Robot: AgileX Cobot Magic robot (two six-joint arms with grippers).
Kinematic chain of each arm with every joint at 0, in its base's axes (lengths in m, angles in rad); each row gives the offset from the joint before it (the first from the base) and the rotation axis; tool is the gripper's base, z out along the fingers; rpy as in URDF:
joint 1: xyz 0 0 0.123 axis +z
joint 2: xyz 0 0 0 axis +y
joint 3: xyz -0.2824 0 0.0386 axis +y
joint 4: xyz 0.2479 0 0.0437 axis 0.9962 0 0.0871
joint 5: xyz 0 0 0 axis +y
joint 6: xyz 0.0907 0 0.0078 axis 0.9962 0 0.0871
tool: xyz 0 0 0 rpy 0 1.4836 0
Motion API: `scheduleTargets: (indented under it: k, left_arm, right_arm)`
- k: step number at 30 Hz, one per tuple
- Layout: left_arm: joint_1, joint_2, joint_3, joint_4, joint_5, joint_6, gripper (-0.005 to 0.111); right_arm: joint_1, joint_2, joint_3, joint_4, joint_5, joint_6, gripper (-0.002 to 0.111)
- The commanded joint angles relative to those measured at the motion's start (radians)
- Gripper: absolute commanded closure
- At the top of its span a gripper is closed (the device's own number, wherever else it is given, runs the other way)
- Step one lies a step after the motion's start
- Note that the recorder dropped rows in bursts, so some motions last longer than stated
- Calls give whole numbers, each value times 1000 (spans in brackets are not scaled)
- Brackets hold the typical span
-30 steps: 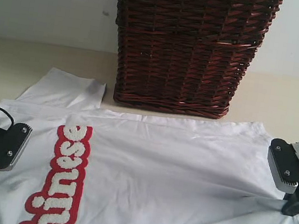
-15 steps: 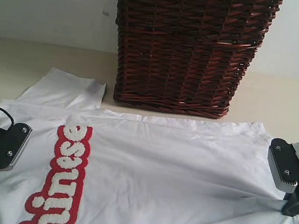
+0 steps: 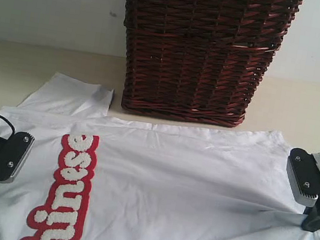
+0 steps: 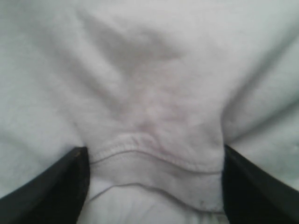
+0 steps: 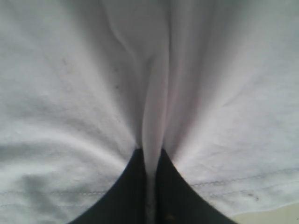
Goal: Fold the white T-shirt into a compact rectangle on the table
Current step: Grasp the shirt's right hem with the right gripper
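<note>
Grasping for the first fold: right pincer [image 5: 149, 156] pinches the white T-shirt [image 3: 185, 191], left pincer [image 4: 152, 161] gapes astride its hem, likely needing to close next

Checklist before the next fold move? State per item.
1. right gripper pinching the white T-shirt: ok, shut on a ridge of cloth.
2. left gripper gripping the hem: not ok, jaws stand wide apart with the hem loose between them.
3. Shirt lying on the table: ok, spread out, creases running toward the right gripper.
4. Far sleeve flat: ok.
5. wicker basket clear of the shirt's far edge: cannot tell, it stands right at that edge.
</note>
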Motion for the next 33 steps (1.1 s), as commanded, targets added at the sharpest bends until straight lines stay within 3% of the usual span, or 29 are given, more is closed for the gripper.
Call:
scheduleTargets:
  k: [1,18,28,33]
  left_arm:
    - [2,20,4,-6,-4,4,35]
    - [2,20,4,-6,-11,4,44]
    - [2,70,4,-6,9,-1,107]
    - [2,113,4,-6,24,-7,107]
  right_arm:
    - [-1,39,27,-50,-45,1,108]
    - [-1,39,27,-50,-44,1,108]
    - [-1,39,27,-48,-39,1,108]
    - [-1,22,27,-48,-42,1,108]
